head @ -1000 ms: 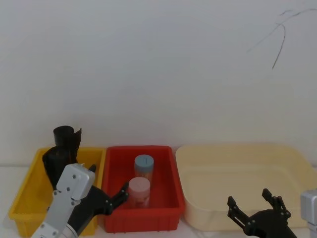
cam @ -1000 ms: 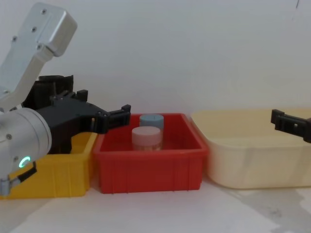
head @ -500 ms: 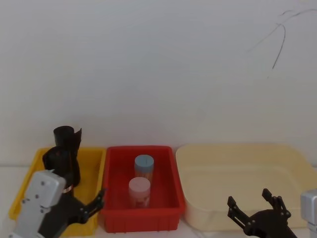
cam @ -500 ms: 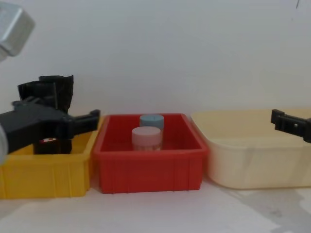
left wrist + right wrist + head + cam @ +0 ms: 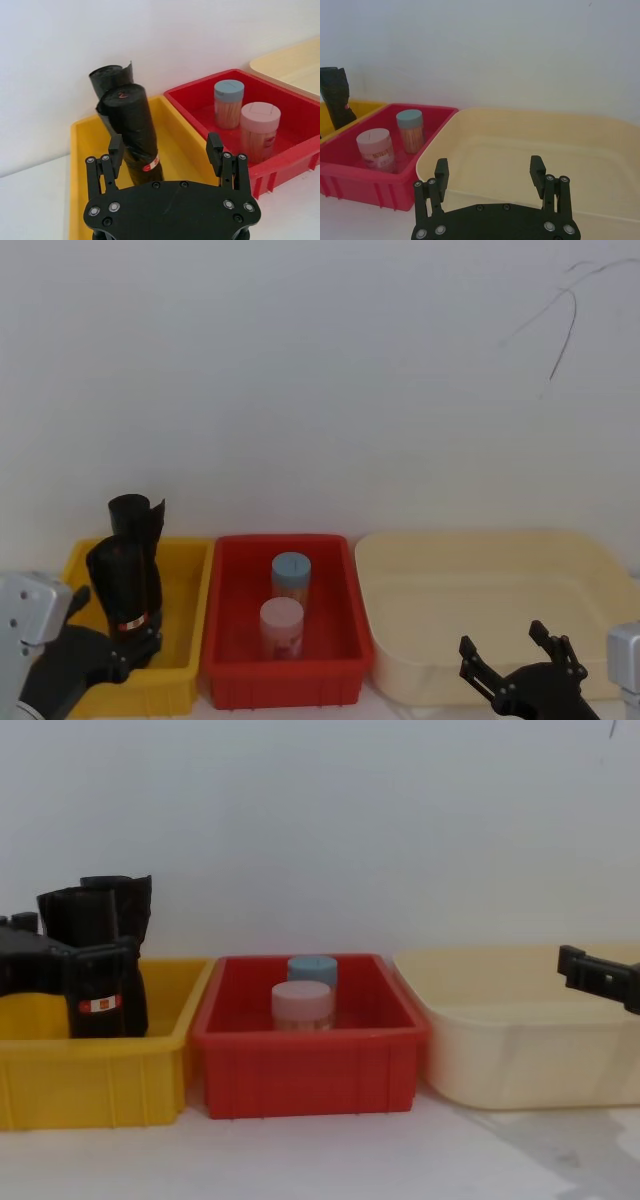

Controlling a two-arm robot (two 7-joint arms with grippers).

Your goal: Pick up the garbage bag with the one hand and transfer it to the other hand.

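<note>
The garbage bag (image 5: 124, 580) (image 5: 131, 122) (image 5: 92, 955) is a black roll with a red-and-white label band near its base. It stands upright in the yellow bin (image 5: 185, 620) (image 5: 177, 145) (image 5: 100, 1075), leaning on a second black roll (image 5: 137, 512) (image 5: 111, 77) behind it. My left gripper (image 5: 165, 150) (image 5: 100, 628) is open just in front of the bin, with the labelled roll lined up between its fingers a little beyond the tips. My right gripper (image 5: 518, 660) (image 5: 489, 172) hangs open and holds nothing in front of the cream tub (image 5: 480, 590) (image 5: 530, 145).
A red bin (image 5: 335, 640) (image 5: 300, 1070) between the yellow bin and the cream tub (image 5: 520, 1050) holds a blue-lidded jar (image 5: 291, 573) and a pink-lidded jar (image 5: 281, 625). A white wall rises right behind the bins. White tabletop lies in front of them.
My left arm has swung left and dropped back, from in front of the red bin to in front of the yellow bin, uncovering the labelled roll. The right arm has not moved.
</note>
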